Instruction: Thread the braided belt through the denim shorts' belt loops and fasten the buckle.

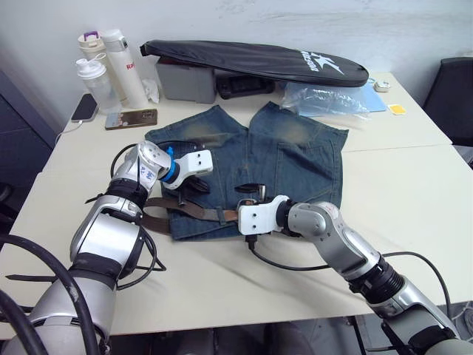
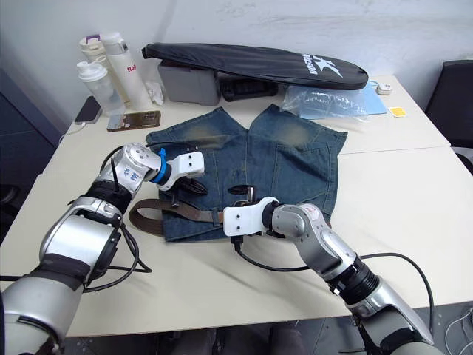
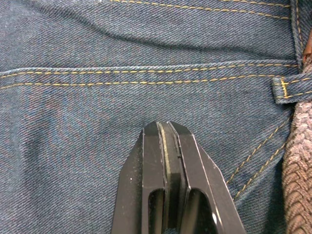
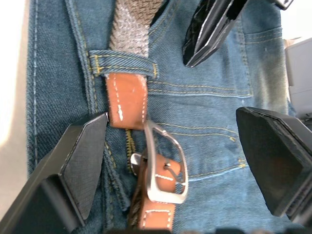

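The denim shorts (image 1: 295,155) lie flat mid-table, waistband toward me. The braided belt (image 1: 192,212) runs along the waistband and curls off its left end. In the right wrist view its tan leather tip (image 4: 126,100) passes under a belt loop (image 4: 124,63), just short of the silver buckle (image 4: 163,165). My right gripper (image 4: 175,161) is open, one finger on each side of the buckle, holding nothing. My left gripper (image 3: 168,146) is shut and empty, tips on the denim just above the waistband, beside that same belt loop (image 3: 287,87).
A long black zipped bag (image 1: 259,63) lies across the table's back over a grey box (image 1: 185,81). Bottles (image 1: 111,66) and a phone (image 1: 131,118) stand at the back left, with a clear plastic bag (image 1: 325,100) at the back right. A black chair (image 1: 454,96) is off to the right.
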